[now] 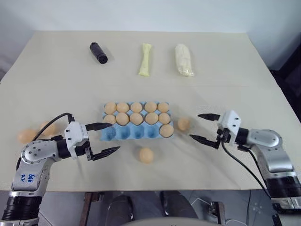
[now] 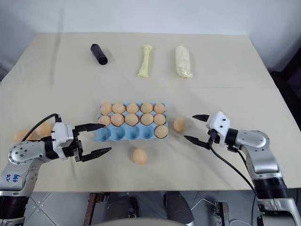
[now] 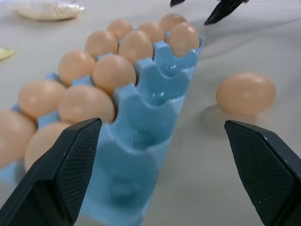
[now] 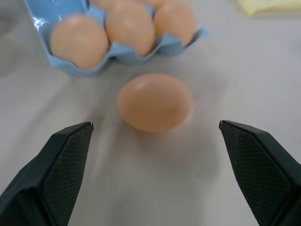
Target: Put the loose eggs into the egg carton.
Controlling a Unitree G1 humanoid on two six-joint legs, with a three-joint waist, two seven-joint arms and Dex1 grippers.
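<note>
Eleven eggs already sit in the egg carton (image 1: 113, 134), by my count: the far row of five cups is full, the middle row is full, and one egg fills the cup at the right end of the near row. The other four near-row cups are bare blue, so I judge the job roughly three-quarters done.

Four loose eggs are left on the table (image 1: 225, 66). One egg (image 1: 183, 124) lies just beside the carton's right end, apart from it. Another egg (image 1: 146, 155) lies in front of the carton, near the table's front edge. Two eggs (image 1: 27, 136) sit close together well off to my left, partly behind my left arm; four eggs for four empty cups.

My right gripper (image 1: 204, 127) has its fingers spread wide and clasps nothing. It points at the egg by the carton's right end, which in my right wrist view lies centred between the two black fingers (image 4: 61, 160) but ahead of them, not yet between the pads. That egg looks like my next pick.

My left gripper (image 1: 104, 139) is likewise spread wide with nothing in it, hovering at the carton's near-left corner, one fingertip over the rim of the empty cups.

At the far side of the table lie a black cylinder (image 1: 99, 52) and two pale yellow wrapped rolls (image 1: 146, 60), none of them mine to move.
</note>
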